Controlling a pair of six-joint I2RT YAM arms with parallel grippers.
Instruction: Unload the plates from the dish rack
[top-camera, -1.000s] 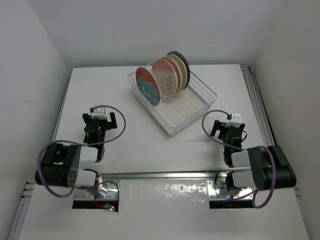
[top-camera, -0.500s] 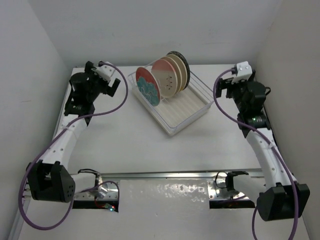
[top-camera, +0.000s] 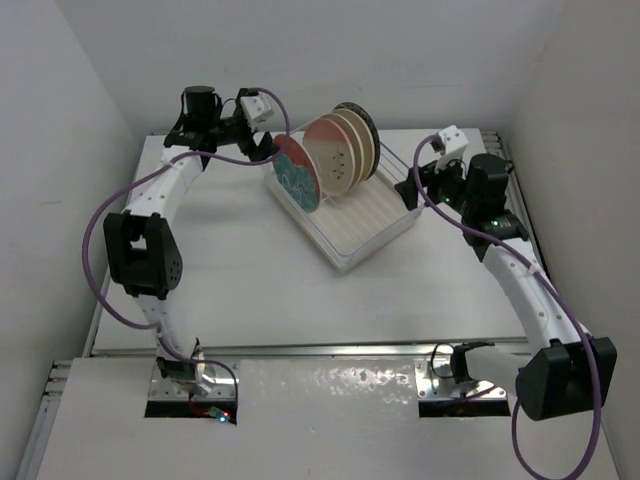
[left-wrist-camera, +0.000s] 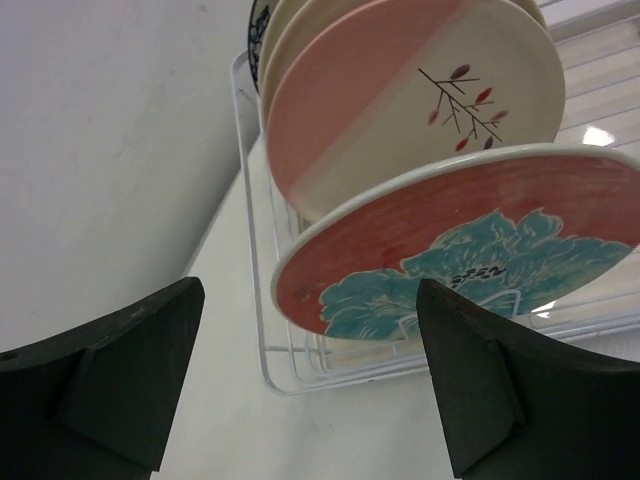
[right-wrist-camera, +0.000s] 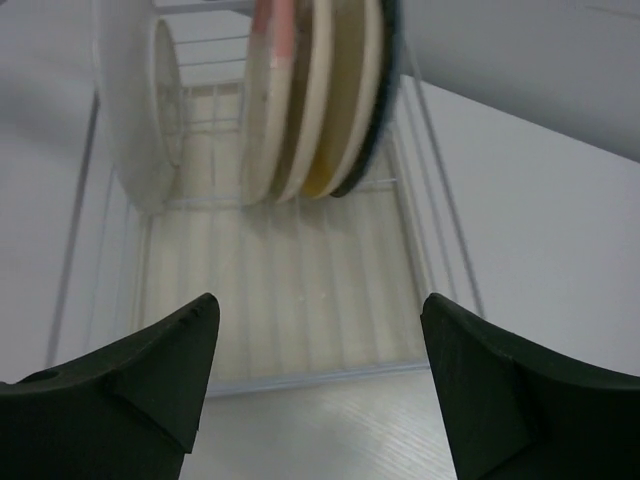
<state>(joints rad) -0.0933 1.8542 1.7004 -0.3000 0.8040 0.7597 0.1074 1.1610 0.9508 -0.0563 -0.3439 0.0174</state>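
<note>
1. The left gripper has its two fingers spread wide and nothing is between them. In the left wrist view, the gripper frames the rim of the red-and-teal plate without touching it.
2. From above, the left gripper hovers just beside the far-left corner of the dish rack, close to the red-and-teal plate.
3. The right gripper is also spread and holds nothing. It hangs near the right side of the rack, by the wire wall.
4. In the right wrist view, the right gripper looks along the rack's ridged white base, and the plates appear edge-on beyond it.
5. All the plates stand on edge in the far half of the rack, leaning slightly.
6. The red-and-teal plate is foremost. Behind it is a cream plate with a pink band and a twig motif, and more cream plates follow.
7. A dark-backed plate stands last in the row, and its bluish rim shows in the right wrist view.
8. In that view the foremost plate's pale back stands a little apart from the other plates, which are packed closely together.
9. The rack sits at an angle on the white table, toward the back wall, and its near half holds no plates.
</note>
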